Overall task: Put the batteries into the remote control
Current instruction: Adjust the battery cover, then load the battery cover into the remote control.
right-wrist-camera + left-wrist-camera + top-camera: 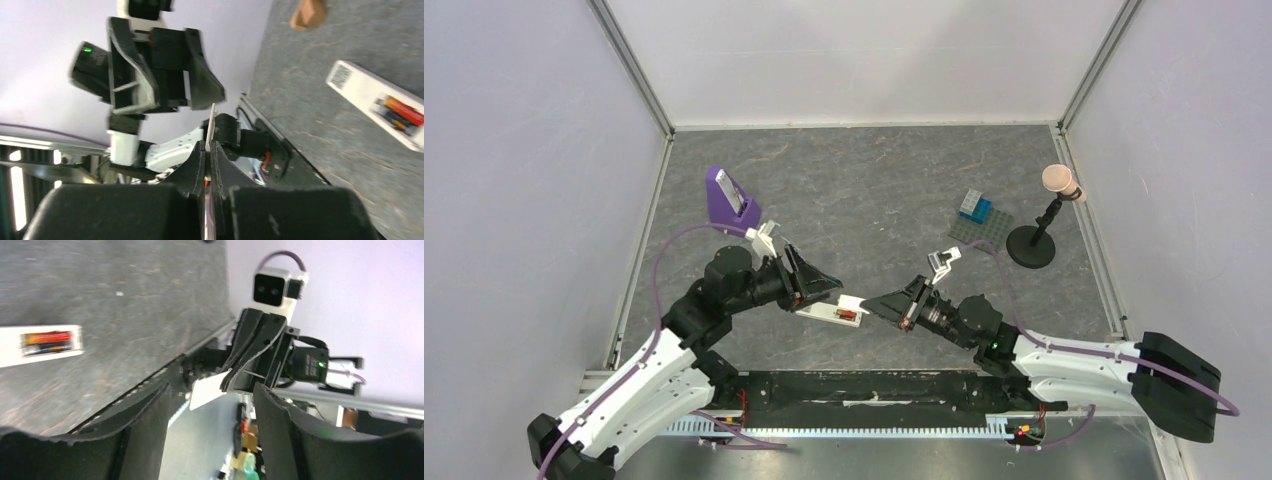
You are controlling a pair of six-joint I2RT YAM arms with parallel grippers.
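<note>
The remote control [822, 309] lies flat on the grey counter [874, 180], close to the middle of its near edge, with its back facing up. Its compartment is uncovered and the 2 batteries [46, 340] sit in it side by side, 1 red-orange and 1 dark.

The left gripper [827, 285] hangs high above the left end of the remote. Its fingers [145, 430] are spread wide, with nothing between them. The right gripper [874, 304] faces it tip to tip from the right, above the other end of the remote. Its fingers [195, 170] are pressed together on a flat white strip [207, 390], which they hold broad side up above the counter. The free end of the strip points towards the left gripper's spread fingers. Whether it touches them cannot be told.

A purple stand [722, 193] with a grey slab leaning on it stands towards the far left corner. Towards the right edge lies a grey baseplate [996, 228] with blue blocks [973, 206] on it. Just beside it, nearer the right edge, stands a black stand [1030, 245] with a pale round head.
</note>
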